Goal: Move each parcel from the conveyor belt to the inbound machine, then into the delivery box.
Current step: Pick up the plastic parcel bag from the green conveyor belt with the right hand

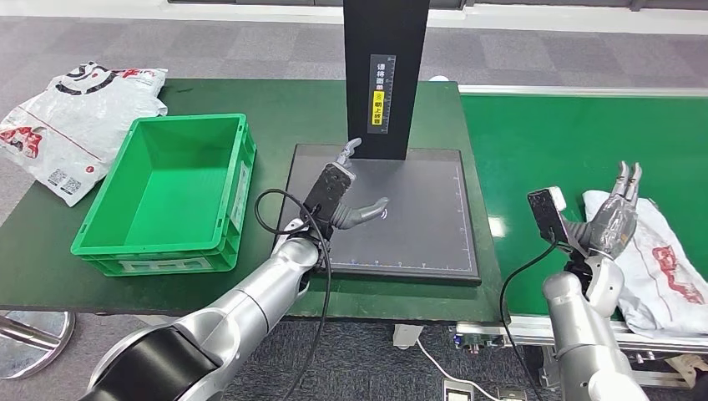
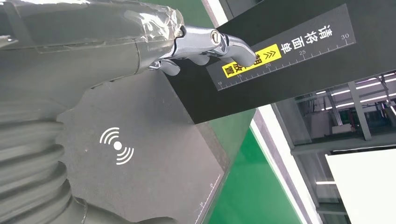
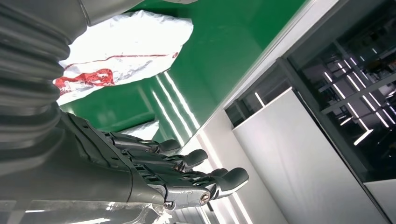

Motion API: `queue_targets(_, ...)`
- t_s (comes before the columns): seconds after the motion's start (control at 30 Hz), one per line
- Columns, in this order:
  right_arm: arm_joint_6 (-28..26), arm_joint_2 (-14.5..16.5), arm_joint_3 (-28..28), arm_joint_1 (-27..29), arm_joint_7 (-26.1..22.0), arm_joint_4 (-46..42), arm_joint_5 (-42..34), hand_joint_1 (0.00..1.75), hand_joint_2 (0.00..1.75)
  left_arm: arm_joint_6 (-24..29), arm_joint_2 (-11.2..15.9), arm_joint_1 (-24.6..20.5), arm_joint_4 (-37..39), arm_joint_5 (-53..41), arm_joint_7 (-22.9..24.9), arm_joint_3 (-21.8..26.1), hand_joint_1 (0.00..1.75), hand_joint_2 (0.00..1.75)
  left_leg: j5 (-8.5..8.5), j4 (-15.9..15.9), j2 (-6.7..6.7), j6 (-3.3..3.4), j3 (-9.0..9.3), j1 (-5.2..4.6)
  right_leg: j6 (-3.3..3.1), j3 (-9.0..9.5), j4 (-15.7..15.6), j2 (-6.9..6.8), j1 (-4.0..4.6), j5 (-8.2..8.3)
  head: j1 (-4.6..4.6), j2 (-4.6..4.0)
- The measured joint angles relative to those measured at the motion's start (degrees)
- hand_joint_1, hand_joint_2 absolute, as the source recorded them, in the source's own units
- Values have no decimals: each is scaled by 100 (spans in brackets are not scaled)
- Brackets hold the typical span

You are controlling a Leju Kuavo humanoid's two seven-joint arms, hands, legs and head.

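Both hands empty; 2 parcels on the belt, 1 on the counter beside the box.

Left hand (image 1: pixel 344 194) hovers over the dark scan plate (image 1: pixel 426 225) of the inbound machine, fingers (image 2: pixel 224 44) released and spread near the black column (image 1: pixel 386 75). Right hand (image 1: pixel 614 219) hangs above a white parcel (image 1: pixel 668 276) on the green conveyor belt (image 1: pixel 568 142), fingers (image 3: pixel 196 179) extended together, grasping nothing. Green delivery box (image 1: pixel 117 225) sits on the counter (image 1: pixel 284 104) left of the plate; third white parcel (image 1: pixel 75 117) lies at its far-left side.
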Motion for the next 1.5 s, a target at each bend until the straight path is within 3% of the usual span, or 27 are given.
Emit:
queue_targets(0.07, 8, -32, 0, -5, 300, 54, 301, 0, 175, 72, 7, 5, -4, 80, -41, 0, 0, 175, 0, 0, 0, 0, 1, 0, 0, -1, -1, 0, 0, -1, 0, 0)
queue_targets(0.1, 12, -98, 1, -5, 701, 161, 677, 0, 175, 127, 24, 11, -13, 161, -82, 0, 0, 175, -1, 0, -1, 1, 3, 0, 2, 1, -2, -1, 0, -3, -1, -1)
queue_targets(0.2, 14, -425, 1, 126, 2621, 533, 1800, 0, 175, 217, 131, 46, -52, 362, -198, 1, 0, 175, -3, 0, -40, 9, 3, 0, 15, 23, -4, -42, 0, -19, 1, -1)
queue_targets(0.27, 11, -579, 0, 236, 3323, 650, 1953, 0, 175, 222, 217, 74, -63, 394, -221, 3, 0, 175, -4, 0, -56, 9, 3, -1, 14, 28, -2, -56, -2, -22, 2, 0)
queue_targets(0.53, 7, -765, 0, 301, 3255, 907, 2059, 0, 175, 241, 285, 100, -90, 392, -237, 23, 0, 175, -14, 0, -24, 8, 12, -6, 14, 23, -3, -23, -7, -23, 2, -1)
queue_targets(1.23, 62, -800, 0, 296, 3383, 1222, 2119, 0, 175, 250, 282, 128, -125, 306, -220, 26, 0, 175, -16, 0, -20, 8, 13, -7, 14, 22, -2, -20, -8, -23, 2, 0)
queue_targets(1.33, 356, -819, 0, 291, 3313, 1304, 1966, 0, 175, 248, 284, 130, -126, 290, -208, 28, 0, 175, -16, 0, -21, 9, 12, -7, 14, 23, -2, -21, -8, -24, 2, 1)
queue_targets(1.5, 1413, -828, -150, 308, 2808, 1381, 1255, 0, 175, 193, 303, 134, -131, 233, -199, 44, 0, 175, -16, 0, -21, 9, 12, -7, 14, 22, -3, -21, -9, -24, 1, 0)
